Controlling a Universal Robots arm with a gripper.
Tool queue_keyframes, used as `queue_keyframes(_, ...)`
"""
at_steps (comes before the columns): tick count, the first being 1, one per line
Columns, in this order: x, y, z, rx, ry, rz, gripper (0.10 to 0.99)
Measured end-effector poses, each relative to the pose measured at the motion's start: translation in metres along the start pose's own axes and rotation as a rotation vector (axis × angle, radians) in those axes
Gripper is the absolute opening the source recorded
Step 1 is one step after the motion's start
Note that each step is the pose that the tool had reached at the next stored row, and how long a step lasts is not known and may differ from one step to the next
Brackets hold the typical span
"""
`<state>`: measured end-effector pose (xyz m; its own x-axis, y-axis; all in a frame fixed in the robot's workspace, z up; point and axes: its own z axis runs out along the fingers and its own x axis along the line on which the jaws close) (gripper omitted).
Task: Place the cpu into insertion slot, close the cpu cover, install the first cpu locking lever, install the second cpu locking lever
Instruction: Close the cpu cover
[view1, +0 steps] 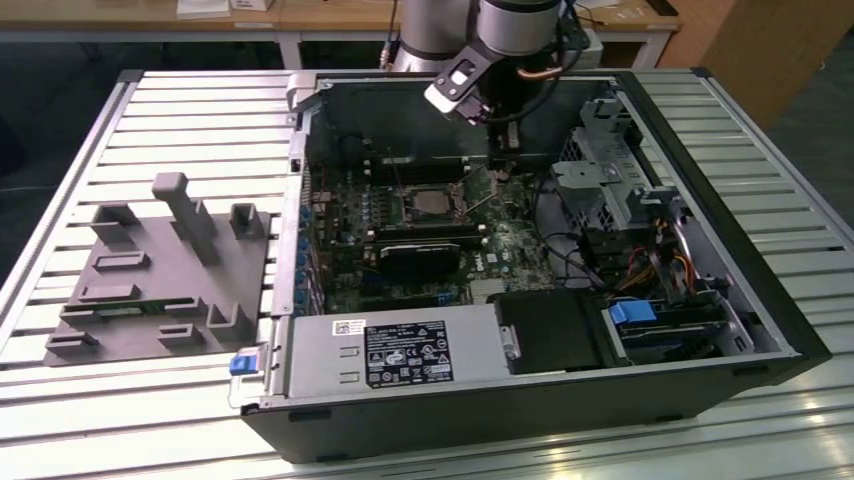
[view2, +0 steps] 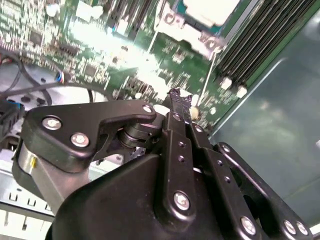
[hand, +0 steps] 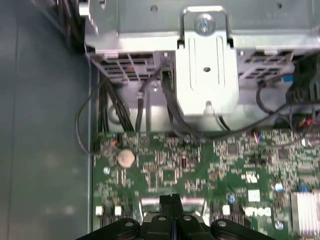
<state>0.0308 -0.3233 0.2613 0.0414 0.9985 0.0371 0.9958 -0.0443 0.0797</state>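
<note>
We see an open computer case (view1: 747, 300) lying on its side on a slatted metal desk (view1: 200, 130). The robot arm (view1: 514, 30) reaches down into the case. Its jaws hang low over the green circuit board (view1: 527, 245), near the socket (view1: 400, 212) and on the exterior view's right of it. The jaws are pressed together. In the first wrist view the two black fingers (hand: 166, 205) meet along a thin line, and we see nothing pinched between them.

The chip (view1: 430, 203), a small square with a pale metal top, sits in the socket near the middle of the board. In the second wrist view the silvery cover (view2: 187, 31) appears to lie flat around the chip's edge. A thin metal lever (view2: 212, 67) runs from the cover's corner toward the fingertips; we cannot tell whether they touch it. Long black memory slots (view2: 260, 40) lie beside the socket.

A silver power supply box (view1: 387, 350) fills the case's near edge. A grey moulded holder (view1: 160, 270) rests on the desk, on the exterior view's left of the case.
</note>
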Motion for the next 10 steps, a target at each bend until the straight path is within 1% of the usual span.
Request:
queue_keyframes(2, 0.0006, 0.0059, 0.0011, 0.002, 0.0000, 0.000, 0.102)
queue_keyframes(4, 0.0011, 0.0100, 0.0023, 0.004, -0.0001, 0.000, 0.102)
queue_keyframes(10, 0.0017, 0.0164, 0.0080, 0.008, -0.0011, 0.000, 0.102)
